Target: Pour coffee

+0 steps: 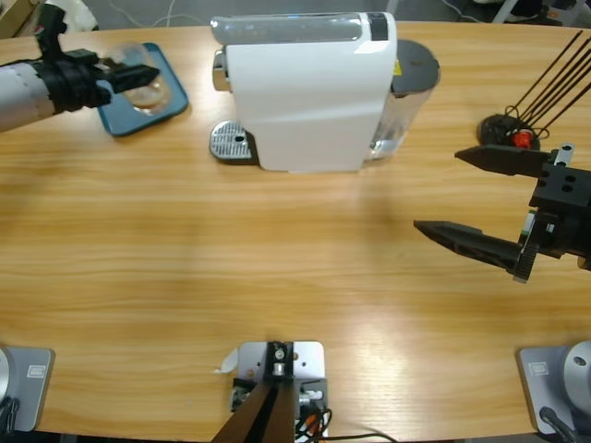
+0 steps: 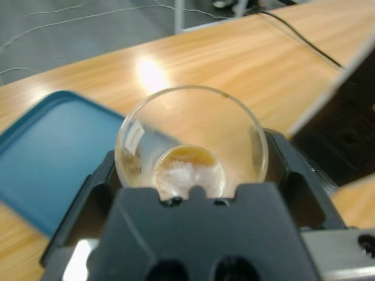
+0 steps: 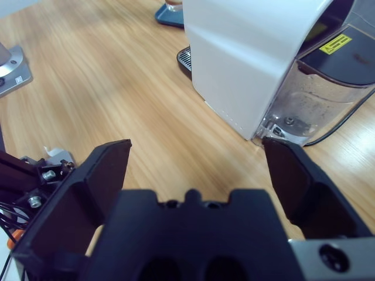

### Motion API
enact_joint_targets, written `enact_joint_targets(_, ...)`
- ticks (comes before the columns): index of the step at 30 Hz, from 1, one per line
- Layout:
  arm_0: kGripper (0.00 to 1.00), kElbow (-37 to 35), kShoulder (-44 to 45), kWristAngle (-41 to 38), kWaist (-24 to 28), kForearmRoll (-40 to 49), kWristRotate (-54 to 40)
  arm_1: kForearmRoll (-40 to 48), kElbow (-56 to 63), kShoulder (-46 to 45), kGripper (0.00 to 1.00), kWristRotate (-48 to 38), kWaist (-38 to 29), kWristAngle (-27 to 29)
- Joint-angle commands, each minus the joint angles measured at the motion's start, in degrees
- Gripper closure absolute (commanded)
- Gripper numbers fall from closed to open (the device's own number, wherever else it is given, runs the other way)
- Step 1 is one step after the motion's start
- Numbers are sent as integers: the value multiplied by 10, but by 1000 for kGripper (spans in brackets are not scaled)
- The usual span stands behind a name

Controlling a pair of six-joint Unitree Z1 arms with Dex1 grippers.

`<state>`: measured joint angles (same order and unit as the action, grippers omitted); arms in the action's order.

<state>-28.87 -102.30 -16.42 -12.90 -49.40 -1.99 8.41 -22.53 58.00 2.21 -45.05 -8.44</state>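
A clear glass [image 1: 148,88] is gripped between the jaws of my left gripper [image 1: 138,76] at the table's far left, over a blue tray [image 1: 120,118]. In the left wrist view the glass [image 2: 190,140] shows its round mouth, with my left gripper [image 2: 193,155] shut on its sides. A thin layer of tan coffee [image 2: 186,157] lies at its bottom. My right gripper [image 1: 437,189] hovers open and empty at the right, pointing towards the white coffee machine [image 1: 309,92]. In the right wrist view the right gripper [image 3: 196,146] has only bare table between its jaws.
The coffee machine [image 3: 246,52] has a round metal drip tray [image 1: 231,140] at its left front and a clear water tank [image 3: 322,88] at its right side. A black stand with thin rods [image 1: 508,129] sits at the far right. The blue tray [image 2: 53,152] lies beneath the glass.
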Motion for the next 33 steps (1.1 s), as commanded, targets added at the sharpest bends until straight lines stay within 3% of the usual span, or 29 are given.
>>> enact_joint_targets(1,538,-25,-34,20,75,10,-7,5,18,7,0,-6,-7,-7)
enact_joint_targets(19,530,-54,-122,22,94,31,-3,5,20,0,0,-7,-7,-8)
enact_joint_targets(22,441,-60,-121,22,94,43,-3,5,20,0,0,-7,-7,-7)
enact_joint_targets(25,190,-65,-119,22,93,63,-3,5,20,0,0,-7,-7,-7)
enact_joint_targets(30,19,-57,-105,19,91,68,-3,5,20,-1,0,-7,-7,-6)
enact_joint_targets(33,13,-54,-68,20,90,93,-3,5,20,-1,0,-7,-7,-6)
